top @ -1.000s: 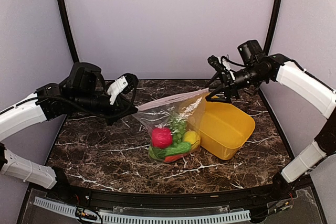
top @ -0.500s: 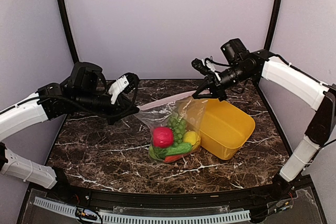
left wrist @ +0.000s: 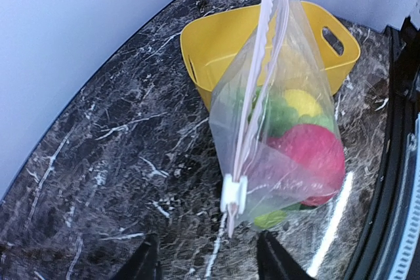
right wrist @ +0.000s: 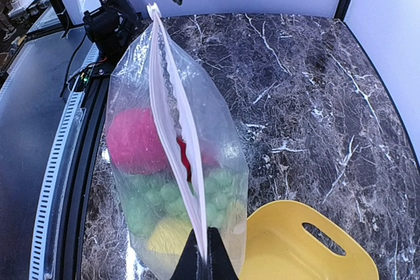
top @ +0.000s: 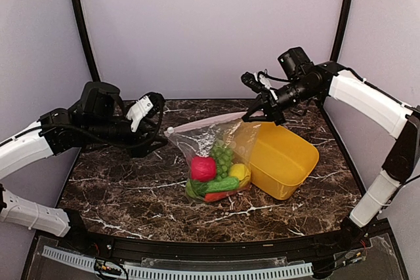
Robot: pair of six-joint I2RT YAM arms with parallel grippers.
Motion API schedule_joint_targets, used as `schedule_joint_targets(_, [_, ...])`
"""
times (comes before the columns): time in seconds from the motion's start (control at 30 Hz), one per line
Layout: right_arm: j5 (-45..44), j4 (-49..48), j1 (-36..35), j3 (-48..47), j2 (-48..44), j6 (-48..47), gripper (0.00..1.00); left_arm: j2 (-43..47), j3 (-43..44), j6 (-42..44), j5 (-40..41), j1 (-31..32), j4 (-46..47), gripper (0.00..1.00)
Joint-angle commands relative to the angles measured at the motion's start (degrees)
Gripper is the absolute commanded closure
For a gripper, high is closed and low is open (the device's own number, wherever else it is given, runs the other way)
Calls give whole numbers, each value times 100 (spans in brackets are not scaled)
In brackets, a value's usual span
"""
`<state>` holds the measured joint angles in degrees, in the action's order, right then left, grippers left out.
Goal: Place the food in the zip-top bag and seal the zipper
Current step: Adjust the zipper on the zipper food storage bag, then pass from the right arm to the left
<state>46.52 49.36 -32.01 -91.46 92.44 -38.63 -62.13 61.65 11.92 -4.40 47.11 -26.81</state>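
The zip-top bag point(top: 220, 152) hangs by one end of its mouth, its bottom resting on the table. My right gripper point(top: 258, 112) point(right wrist: 205, 260) is shut on the right end of the zipper point(top: 210, 123) point(right wrist: 172, 116). The white slider tab point(top: 169, 132) point(left wrist: 233, 195) sits at the zipper's free left end. Midway along the zipper a narrow gap shows red in the right wrist view. The food lies inside: a red ball point(top: 203, 168), green grapes point(top: 224, 157), a lemon point(top: 239, 172), a cucumber point(top: 221, 185) and a carrot point(top: 215, 196). My left gripper point(top: 156, 127) point(left wrist: 209, 263) is open, just short of the slider.
A yellow basket point(top: 289, 162) point(left wrist: 216, 50) point(right wrist: 315, 254) stands right beside the bag, touching its right side. The dark marble table point(top: 118, 188) ends at a black rail along its front. Grey walls close in the back and both sides.
My left gripper has opened, let go of the bag's slider end and drawn back to the left. My right gripper moved left and shut on the zipper's right end a second ago.
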Motion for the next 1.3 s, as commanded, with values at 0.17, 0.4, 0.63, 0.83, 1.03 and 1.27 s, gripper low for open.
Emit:
schedule_joint_targets(0.17, [5, -60, 37, 37, -184, -4, 100, 283, -622, -519, -328, -35, 876, 34])
schedule_joint_targets(0.4, [-9, -54, 37, 17, -222, -13, 100, 286, -957, -682, -330, -46, 1623, 60])
schedule_joint_targets(0.63, [9, -71, 37, 49, -262, -9, 100, 375, -1118, -711, -364, -184, 1875, 72])
schedule_joint_targets(0.83, [-3, -77, 37, 33, -254, 3, 100, 423, -1292, -813, -399, -268, 2162, 80])
schedule_joint_targets(1.03, [14, -77, 38, 49, -237, 21, 100, 466, -1464, -830, -489, -281, 2536, 83])
schedule_joint_targets(1.27, [37, -97, 37, 58, -239, 55, 100, 388, -1519, -896, -857, -323, 2918, 78])
